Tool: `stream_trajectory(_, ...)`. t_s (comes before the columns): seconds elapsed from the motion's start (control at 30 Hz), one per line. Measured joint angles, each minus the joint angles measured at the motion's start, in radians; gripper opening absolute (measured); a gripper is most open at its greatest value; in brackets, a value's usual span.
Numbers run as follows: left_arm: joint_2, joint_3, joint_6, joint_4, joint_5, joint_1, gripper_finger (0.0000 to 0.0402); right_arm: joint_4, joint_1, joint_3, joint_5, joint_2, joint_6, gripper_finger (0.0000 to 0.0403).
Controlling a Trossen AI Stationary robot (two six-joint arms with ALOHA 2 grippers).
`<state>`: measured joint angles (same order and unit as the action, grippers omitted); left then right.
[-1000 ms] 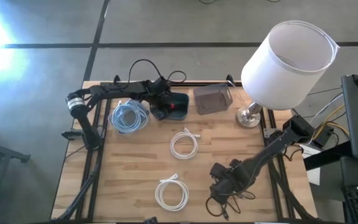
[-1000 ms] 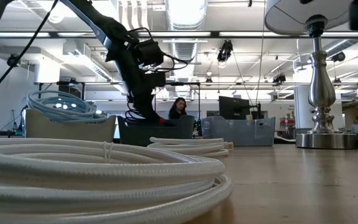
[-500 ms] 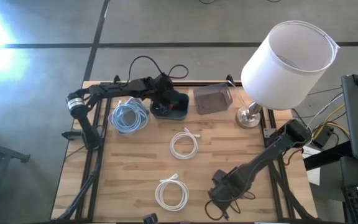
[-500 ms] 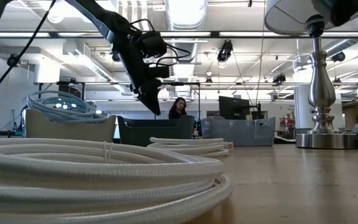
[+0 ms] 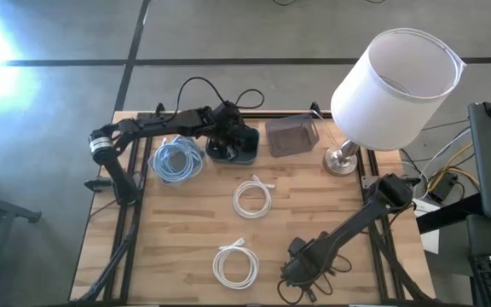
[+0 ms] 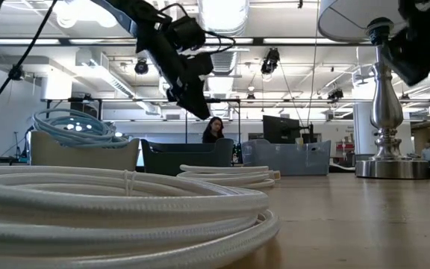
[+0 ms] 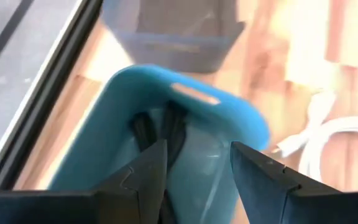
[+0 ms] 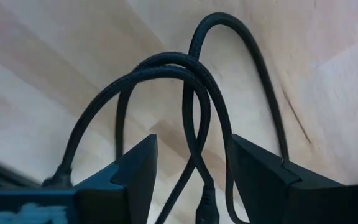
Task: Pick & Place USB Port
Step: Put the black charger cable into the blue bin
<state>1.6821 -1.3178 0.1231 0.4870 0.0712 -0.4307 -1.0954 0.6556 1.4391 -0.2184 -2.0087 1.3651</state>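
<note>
The left jaws (image 7: 194,165) stand open with nothing between them. They hang just above a blue bin (image 7: 166,143) at the far side of the surface (image 5: 314,205). Inside that bin lies a black cable (image 7: 160,127), right under the jaws, and the jaws do not touch it. In the low view the left jaws (image 6: 192,93) are up in the air, above the dark bin (image 6: 185,155).

The right jaws (image 8: 191,165) are open too, and they hold nothing. They sit low over a loose black cable (image 8: 191,93) at the near edge of the surface, and loops of that cable run between the 2 fingers. In the high view the right jaws (image 5: 295,271) are near the near edge, a little right of the middle, with the black cable (image 5: 307,286) lying within the edge.

A grey bin (image 5: 291,136) stands just right of the blue bin (image 5: 233,147). A blue coiled cable (image 5: 176,159) lies left of the blue bin. 2 white coiled cables lie in the middle, 1 farther (image 5: 252,198) and 1 nearer (image 5: 235,264). A lamp (image 5: 395,81) with a white shade stands at the far right. In the low view a person (image 6: 214,129) sits far off in the room behind.
</note>
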Motion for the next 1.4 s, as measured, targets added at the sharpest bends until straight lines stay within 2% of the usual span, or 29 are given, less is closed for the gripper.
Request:
stream_trajectory(0.23, -0.006, 0.000, -0.001, 0.000, 0.002, 0.037, 0.0181, -0.003, -0.001, 0.002, 0.002, -0.005, 0.005, 0.0172)
stream_trajectory(0.5, -0.006, 0.000, -0.003, 0.000, 0.003, 0.048, 0.0181, -0.028, 0.002, 0.028, -0.014, 0.048, 0.016, 0.0171)
stream_trajectory(1.1, -0.006, 0.000, -0.012, 0.000, 0.004, 0.056, 0.0179, 0.033, 0.003, -0.055, -0.021, 0.043, 0.042, 0.0168)
stream_trajectory(1.23, -0.006, 0.001, -0.019, 0.000, 0.047, 0.067, 0.0179, 0.036, 0.003, -0.054, -0.022, 0.043, 0.029, 0.0137)
stream_trajectory(1.4, -0.006, 0.001, -0.020, 0.000, 0.136, 0.087, 0.0179, 0.036, 0.003, -0.054, -0.023, 0.043, -0.066, 0.0060)
